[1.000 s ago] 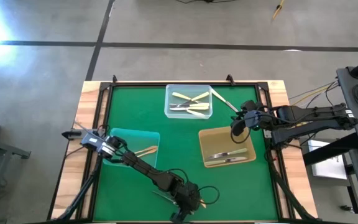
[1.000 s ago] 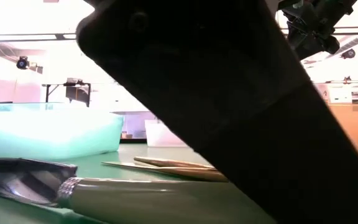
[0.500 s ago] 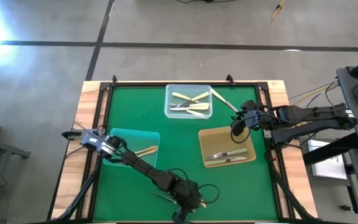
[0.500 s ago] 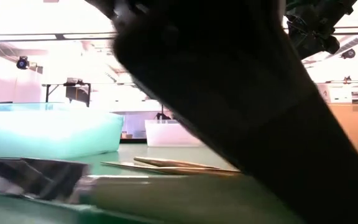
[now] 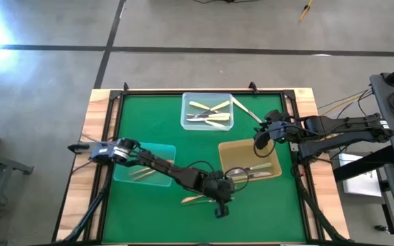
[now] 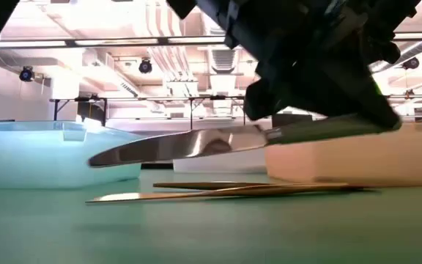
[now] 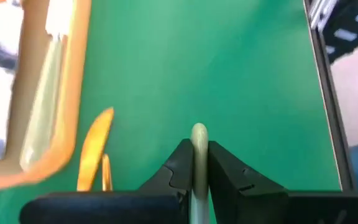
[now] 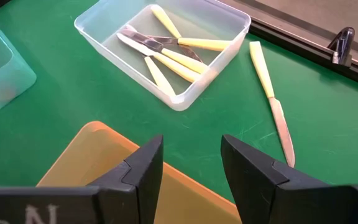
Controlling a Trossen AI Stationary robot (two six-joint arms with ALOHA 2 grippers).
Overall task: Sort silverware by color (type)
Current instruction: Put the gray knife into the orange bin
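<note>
A: The left gripper (image 7: 194, 163) has risen from the table's (image 5: 149, 116) near edge and swung toward the amber tray (image 5: 226, 158); its fingers (image 7: 178, 163) pinch a cream-handled knife (image 6: 218, 141).

B: And the right?

A: The right gripper (image 8: 191, 163) hovers over that tray's far corner, fingers spread, empty.

B: Which step?

A: Carrying, I judge. Next comes releasing the knife into the amber tray. A gold piece (image 5: 192, 199) remains loose nearby.

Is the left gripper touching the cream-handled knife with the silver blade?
Touching. In the left wrist view, the left gripper is shut on the cream-handled knife; the low view shows it carried above the green mat.
</note>
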